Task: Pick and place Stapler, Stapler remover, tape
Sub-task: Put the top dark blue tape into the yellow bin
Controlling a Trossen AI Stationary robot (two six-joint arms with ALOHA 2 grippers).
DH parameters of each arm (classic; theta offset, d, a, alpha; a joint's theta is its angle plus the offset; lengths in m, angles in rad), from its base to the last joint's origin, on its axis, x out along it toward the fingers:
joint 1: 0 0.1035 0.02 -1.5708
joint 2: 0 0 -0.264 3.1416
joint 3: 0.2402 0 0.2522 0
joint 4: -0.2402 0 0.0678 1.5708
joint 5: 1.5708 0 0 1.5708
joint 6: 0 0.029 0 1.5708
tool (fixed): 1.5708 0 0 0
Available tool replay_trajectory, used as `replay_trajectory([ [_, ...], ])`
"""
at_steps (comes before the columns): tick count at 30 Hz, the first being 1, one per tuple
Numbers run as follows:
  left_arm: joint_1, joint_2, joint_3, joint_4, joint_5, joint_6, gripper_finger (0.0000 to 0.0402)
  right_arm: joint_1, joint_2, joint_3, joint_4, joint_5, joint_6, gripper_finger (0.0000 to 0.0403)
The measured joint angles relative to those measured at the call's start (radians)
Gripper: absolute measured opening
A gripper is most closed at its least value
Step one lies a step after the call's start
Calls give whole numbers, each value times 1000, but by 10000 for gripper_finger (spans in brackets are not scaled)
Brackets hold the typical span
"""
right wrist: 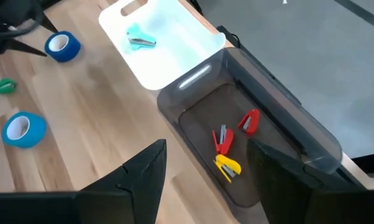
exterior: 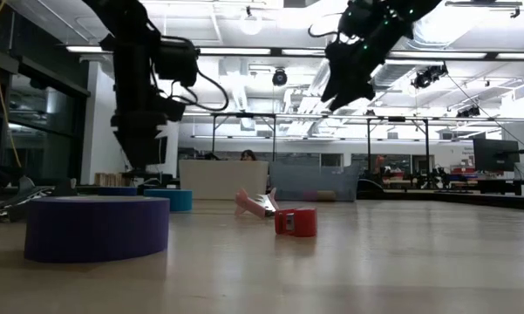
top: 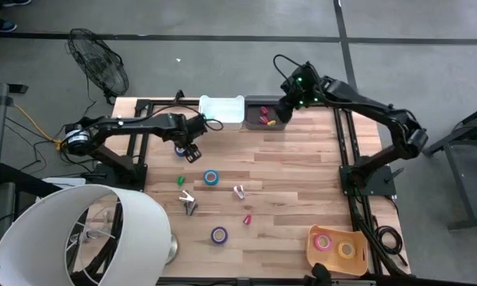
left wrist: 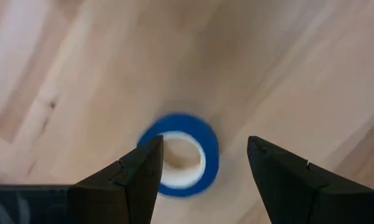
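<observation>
A dark blue tape roll (left wrist: 180, 154) lies flat on the wooden table (top: 294, 175), and my left gripper (left wrist: 205, 163) hangs open just above it, one finger over its edge and one beside it. In the high view this roll (top: 180, 149) peeps out next to my left gripper (top: 193, 152). My right gripper (top: 289, 105) is open and empty above the grey bin (right wrist: 311, 149), which holds red and yellow staplers (right wrist: 224, 142). A lighter blue roll (top: 212, 177), a purple roll (top: 219, 234), a silver staple remover (top: 189, 202), a pink-white one (top: 239, 191) and a small red stapler (top: 247, 218) lie on the table.
A white tray (top: 222, 110) with a teal staple remover (right wrist: 139, 38) stands beside the grey bin at the far edge. A small green item (top: 180, 181) lies near the lighter roll. An orange tray (top: 336, 245) with tape rolls is at the near right; a white lampshade (top: 79, 234) is at the near left.
</observation>
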Motion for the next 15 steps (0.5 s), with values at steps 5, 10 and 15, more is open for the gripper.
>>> replay_trajectory([
  [5, 9, 0, -22, -15, 41, -12, 227, 0, -20, 0, -18, 2, -14, 213],
  [10, 6, 0, -27, -19, 56, -60, 227, 0, -20, 0, -24, 6, -21, 213],
  [15, 7, 10, -28, -23, 39, -108, 227, 0, -20, 0, -25, 10, -22, 213],
])
